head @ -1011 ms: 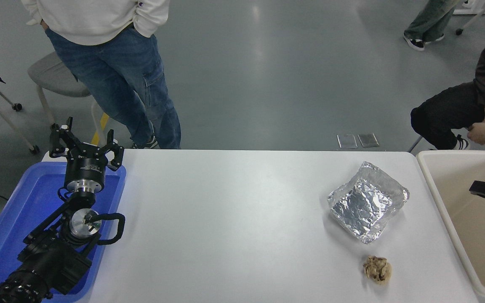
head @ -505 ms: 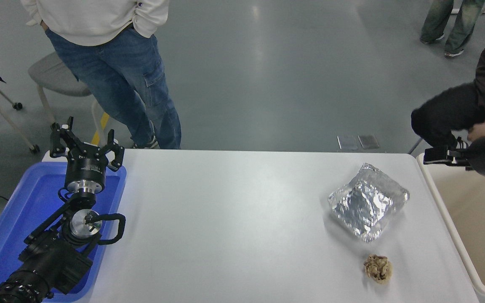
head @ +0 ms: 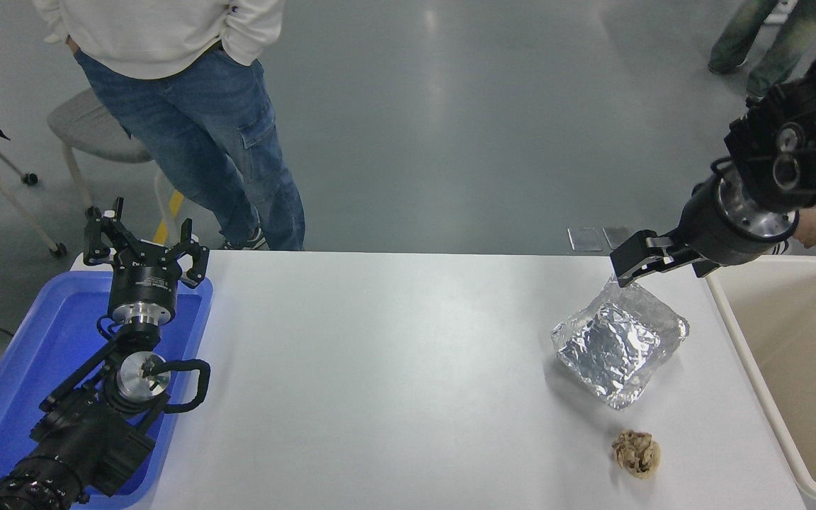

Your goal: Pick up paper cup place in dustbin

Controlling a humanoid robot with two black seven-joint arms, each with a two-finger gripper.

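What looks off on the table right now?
No small white paper cup is visible anywhere. On the white table lie only a crumpled silver foil sheet and a small brown wrinkly ball. The large beige plastic dustbin looks empty where visible. The right end effector hangs above the foil's far corner.

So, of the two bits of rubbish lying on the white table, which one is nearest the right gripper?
The crumpled silver foil sheet: the right gripper hangs just above its far edge, while the small brown wrinkly ball lies well nearer the camera.
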